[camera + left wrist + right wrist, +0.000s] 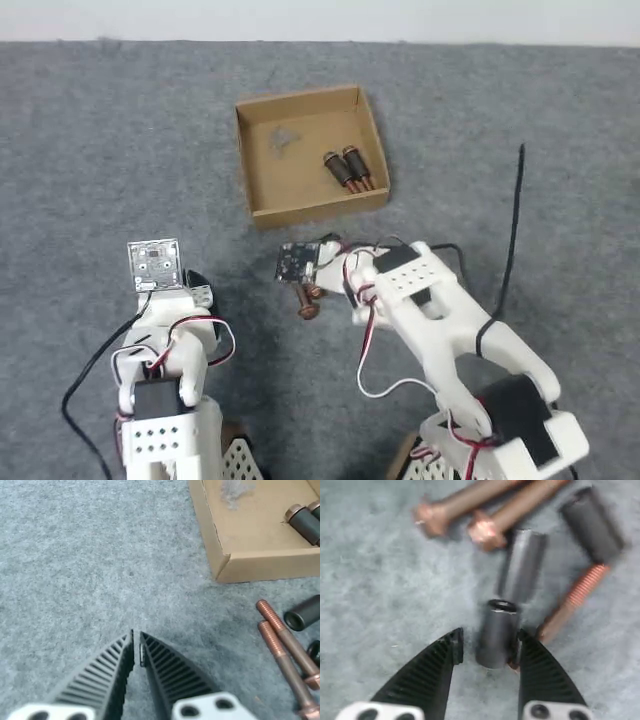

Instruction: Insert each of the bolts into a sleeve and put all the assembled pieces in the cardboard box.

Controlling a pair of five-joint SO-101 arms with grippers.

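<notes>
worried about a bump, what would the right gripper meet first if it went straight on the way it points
The dark sleeve, already inside the open right gripper. Just past it lies a second sleeve, then the bolt heads, though depth is hard to judge.

Grey carpet (120, 150) left of brown cardboard box (318, 207): open, free approach. Box floor's left part bare; two black-sleeved copper bolts (348, 168) crowd its right near corner. Just near of box, loose copper bolts (287, 641) & black sleeves (304, 612) lie packed tight, w/ white right arm (440, 300) over them. Thin black cable (515, 220) crosses carpet right of box.
</notes>
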